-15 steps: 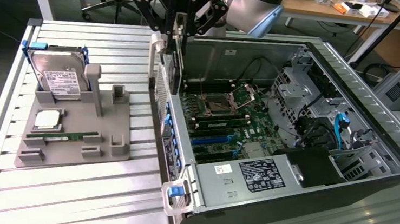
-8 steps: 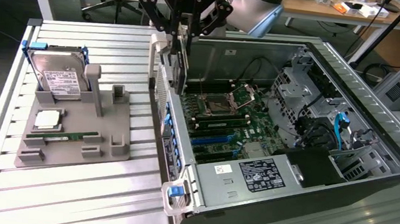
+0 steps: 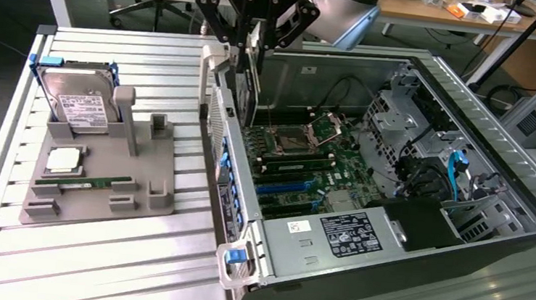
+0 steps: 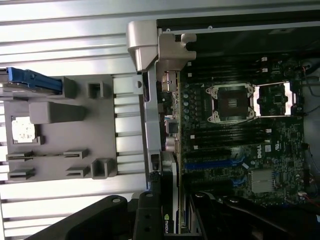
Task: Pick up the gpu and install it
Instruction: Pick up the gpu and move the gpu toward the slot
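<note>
One end effector (image 3: 255, 43) clamps the gpu (image 3: 247, 90) upright; wrist view catches its logo (image 4: 165, 223).

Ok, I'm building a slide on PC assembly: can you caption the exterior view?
Gripper holds the gpu on edge over the motherboard of the open computer case.

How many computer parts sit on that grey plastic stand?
3: a boxy silver hard drive standing upright, a square silvery processor chip flat before it, a slim green memory stick nearest the exterior camera.
</note>
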{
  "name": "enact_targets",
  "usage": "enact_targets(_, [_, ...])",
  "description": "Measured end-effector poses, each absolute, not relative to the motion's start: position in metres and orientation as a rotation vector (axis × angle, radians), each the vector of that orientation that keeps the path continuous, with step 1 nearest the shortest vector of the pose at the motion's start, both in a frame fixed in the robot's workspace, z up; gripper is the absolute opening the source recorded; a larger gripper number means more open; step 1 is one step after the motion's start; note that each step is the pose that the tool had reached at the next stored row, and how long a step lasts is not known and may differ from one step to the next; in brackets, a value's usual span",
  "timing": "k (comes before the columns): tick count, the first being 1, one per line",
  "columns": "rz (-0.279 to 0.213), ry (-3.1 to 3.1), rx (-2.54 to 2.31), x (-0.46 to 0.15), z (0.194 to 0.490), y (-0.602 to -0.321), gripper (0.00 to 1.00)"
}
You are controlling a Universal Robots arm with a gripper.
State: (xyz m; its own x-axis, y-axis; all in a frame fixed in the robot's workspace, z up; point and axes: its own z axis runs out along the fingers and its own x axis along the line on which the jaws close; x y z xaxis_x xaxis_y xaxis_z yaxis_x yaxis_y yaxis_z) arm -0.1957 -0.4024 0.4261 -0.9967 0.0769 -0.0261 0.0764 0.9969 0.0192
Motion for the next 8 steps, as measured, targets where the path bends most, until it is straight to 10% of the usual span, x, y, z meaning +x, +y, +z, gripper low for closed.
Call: enact_targets(8, [0.028,3.112,0.119,-0.1877,0.4261,-0.4025,0.27])
